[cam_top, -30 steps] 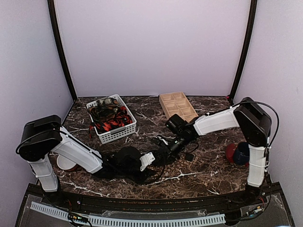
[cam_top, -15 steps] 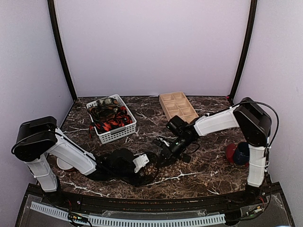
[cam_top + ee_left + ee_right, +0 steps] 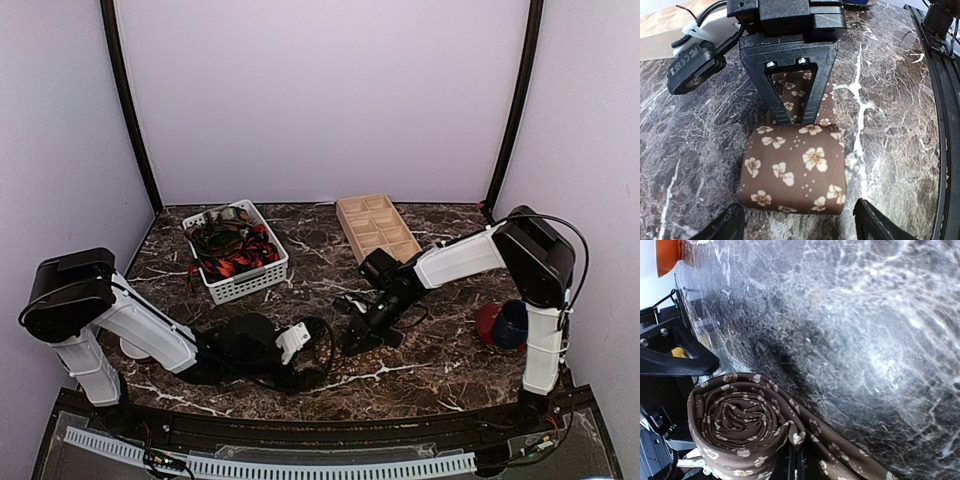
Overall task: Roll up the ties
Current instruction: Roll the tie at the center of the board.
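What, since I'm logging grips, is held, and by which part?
The right gripper pinches the brown tie by its flat tail beside the roll; the left gripper, open, holds nothing.

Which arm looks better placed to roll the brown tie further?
Probably left: the left gripper is open astride the tie roll; the right gripper is shut on the tie's flat tail.
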{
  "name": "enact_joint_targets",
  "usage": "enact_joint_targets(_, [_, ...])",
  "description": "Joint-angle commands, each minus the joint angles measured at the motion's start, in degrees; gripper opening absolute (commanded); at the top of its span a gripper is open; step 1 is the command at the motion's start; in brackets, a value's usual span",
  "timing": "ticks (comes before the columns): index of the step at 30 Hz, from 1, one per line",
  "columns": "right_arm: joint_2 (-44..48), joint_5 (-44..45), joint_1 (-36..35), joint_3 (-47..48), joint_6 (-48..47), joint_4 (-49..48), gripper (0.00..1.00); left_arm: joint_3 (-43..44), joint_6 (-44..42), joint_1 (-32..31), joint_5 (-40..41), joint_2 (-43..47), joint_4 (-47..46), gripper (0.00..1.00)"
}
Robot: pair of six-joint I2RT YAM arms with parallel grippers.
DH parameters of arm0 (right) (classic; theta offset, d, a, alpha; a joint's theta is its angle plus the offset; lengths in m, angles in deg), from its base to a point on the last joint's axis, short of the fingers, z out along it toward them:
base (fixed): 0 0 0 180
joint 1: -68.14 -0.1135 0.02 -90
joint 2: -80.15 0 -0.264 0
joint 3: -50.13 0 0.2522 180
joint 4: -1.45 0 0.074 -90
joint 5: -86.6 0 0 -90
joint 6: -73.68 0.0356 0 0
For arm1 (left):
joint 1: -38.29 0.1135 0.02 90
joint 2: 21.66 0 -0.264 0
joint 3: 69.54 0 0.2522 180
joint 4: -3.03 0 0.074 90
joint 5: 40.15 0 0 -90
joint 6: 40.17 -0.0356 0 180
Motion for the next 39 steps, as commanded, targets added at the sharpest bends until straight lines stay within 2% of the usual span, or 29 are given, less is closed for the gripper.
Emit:
enact_joint_targets(1, [-1.3, 6.8, 0.2, -1.6, -0.5, 2.1, 0.00, 0.6, 4.1, -0.5, -0.1, -3.4, -5.8, 0.77])
enact_joint_targets(5, [-1.3, 8.1, 0.2, -3.0, -0.4, 1.9, 0.00, 3.4, 5.9, -0.7, -1.7, -8.1, -9.1, 0.75])
enact_joint_targets(10, [-1.2, 9.2, 0.2, -4.6, -0.4, 0.9, 0.00, 5.3, 6.9, -0.8, 0.7, -12.5, -13.1, 0.68])
enact_joint_targets(14, [-1.6, 9.5, 0.2, -4.7, -0.5, 0.5, 0.00, 6.9, 5.3, -0.8, -1.0, -15.2, -13.7, 0.61])
enact_joint_targets(17, [-1.7, 9.8, 0.2, -4.0, -0.7, 0.7, 0.00, 8.0, 3.2, -1.1, -0.4, -16.1, -11.5, 0.54])
enact_joint_targets(22, [-0.5, 9.4, 0.3, -2.3, -1.3, 2.5, 0.00, 9.6, -1.8, -1.8, 4.5, -15.1, -0.3, 0.34])
enact_joint_targets(25, [2.6, 7.6, 1.6, -1.8, -1.4, 3.6, 0.14, 7.7, -3.1, -1.8, 5.2, -12.9, 4.8, 0.30])
enact_joint_targets(28, [5.8, 2.5, 3.7, -2.0, -1.7, 3.5, 0.30, 6.3, -3.3, -1.8, 4.4, -11.3, 8.1, 0.29])
enact_joint_targets(31, [8.1, -2.7, 4.3, -2.4, -0.9, 1.8, 0.42, 6.5, -2.9, -1.8, 3.3, -11.4, 10.4, 0.30])
enact_joint_targets(35, [9.5, -7.3, 2.9, -2.5, 1.8, -1.9, 0.49, 7.6, -2.5, -1.8, 2.5, -12.3, 11.6, 0.30])
enact_joint_targets(39, [7.6, -8.5, 1.0, -1.7, 2.1, -2.6, 0.50, 8.3, -2.5, -1.9, 2.1, -12.8, 11.6, 0.31])
